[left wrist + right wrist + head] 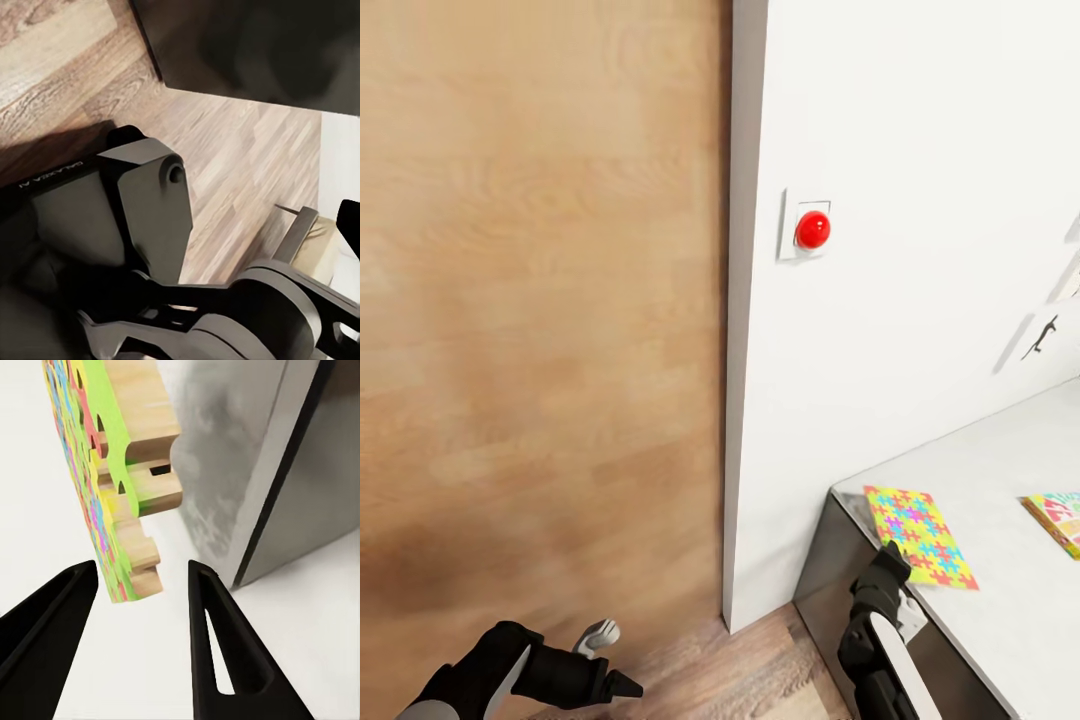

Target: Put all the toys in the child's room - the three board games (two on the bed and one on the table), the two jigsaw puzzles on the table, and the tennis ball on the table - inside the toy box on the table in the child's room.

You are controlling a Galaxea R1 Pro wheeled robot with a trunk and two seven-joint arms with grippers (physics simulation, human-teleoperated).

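Note:
A jigsaw puzzle in yellow, pink, green and blue lies flat near the corner of the table. My right gripper is at the puzzle's near edge. In the right wrist view the right gripper is open, and the puzzle shows its wood-coloured edge just ahead, with one corner between the two black fingers. My left gripper hangs low over the floor, its two fingers spread with nothing between them. The toy box, tennis ball and bed are out of view.
A second colourful flat item lies on the table at the frame's right edge, cut off. A white wall with a red button rises behind the table. A wooden panel stands to the left, and wood floor lies below.

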